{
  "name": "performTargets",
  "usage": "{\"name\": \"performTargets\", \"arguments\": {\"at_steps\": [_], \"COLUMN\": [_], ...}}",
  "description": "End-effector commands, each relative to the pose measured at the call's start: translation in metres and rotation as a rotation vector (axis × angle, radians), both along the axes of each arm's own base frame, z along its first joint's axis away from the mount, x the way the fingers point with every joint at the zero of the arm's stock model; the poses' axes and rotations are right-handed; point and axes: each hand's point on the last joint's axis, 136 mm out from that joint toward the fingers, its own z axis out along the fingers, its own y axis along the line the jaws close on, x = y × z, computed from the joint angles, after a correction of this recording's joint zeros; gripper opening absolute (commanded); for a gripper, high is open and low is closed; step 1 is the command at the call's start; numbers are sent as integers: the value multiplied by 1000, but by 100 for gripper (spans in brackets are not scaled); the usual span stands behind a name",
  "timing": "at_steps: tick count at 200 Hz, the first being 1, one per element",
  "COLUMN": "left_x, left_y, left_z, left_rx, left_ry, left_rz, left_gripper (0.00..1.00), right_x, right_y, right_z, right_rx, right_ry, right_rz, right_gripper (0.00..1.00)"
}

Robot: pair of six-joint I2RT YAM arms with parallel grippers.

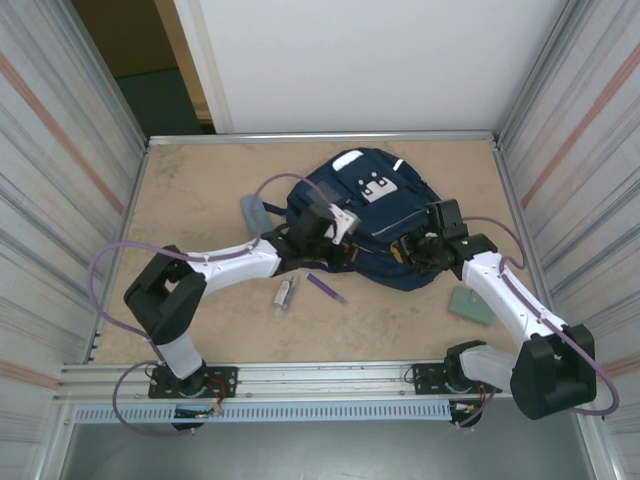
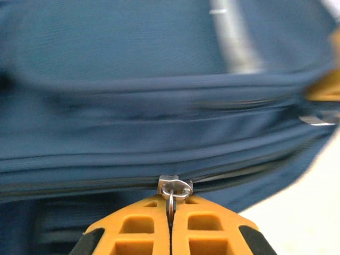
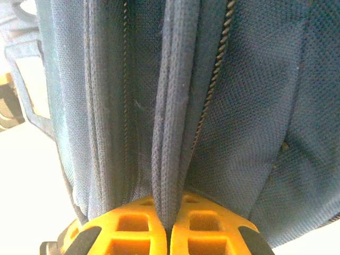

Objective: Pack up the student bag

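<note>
Student bag (image 1: 372,205) is lying in the middle of the table (image 1: 195,195) and we're working the zip step. Our left gripper (image 2: 171,212) is pinching the zipper pull (image 2: 174,189), and our right gripper (image 3: 169,218) is clamping a fabric seam (image 3: 170,133). Next we're probably needing a steady drag along the track while the right one braces.

Navy student bag (image 1: 375,215), white patches on front, lying flat mid-table, zipper partly open

table (image 1: 200,330) — tan | purple pen (image 1: 327,288) just beside small white item (image 1: 285,295) | green pad (image 1: 470,303) — right | grey-blue pad (image 1: 251,210) — left
</note>
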Motion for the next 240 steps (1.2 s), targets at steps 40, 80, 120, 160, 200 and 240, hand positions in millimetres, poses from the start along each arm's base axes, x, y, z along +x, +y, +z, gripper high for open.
{"name": "performTargets", "arguments": {"at_steps": [40,80,120,160,200,240], "left_x": [76,69,51,21,-3,-58], "left_y": [98,74,92,86,57,-16], "left_z": [-33,9,46,60,57,59], "left_rx": [126,-9,20,97,169,209], "left_ry": [125,42,-22,-112,-214,-699], "left_rz": [342,210,213,113,-28,-511], "left_gripper": [0,39,46,54,57,62], "right_x": [0,-2,-3,2,8,23], "right_y": [3,13,-2,-13,-38,-23], "right_z": [1,-1,9,14,-14,-28], "right_rx": [-44,-67,-174,-184,-203,-139], "right_ry": [-32,-33,-80,-131,-49,-43], "right_rz": [2,34,56,182,201,277], "right_gripper": [0,21,42,58,58,42]}}
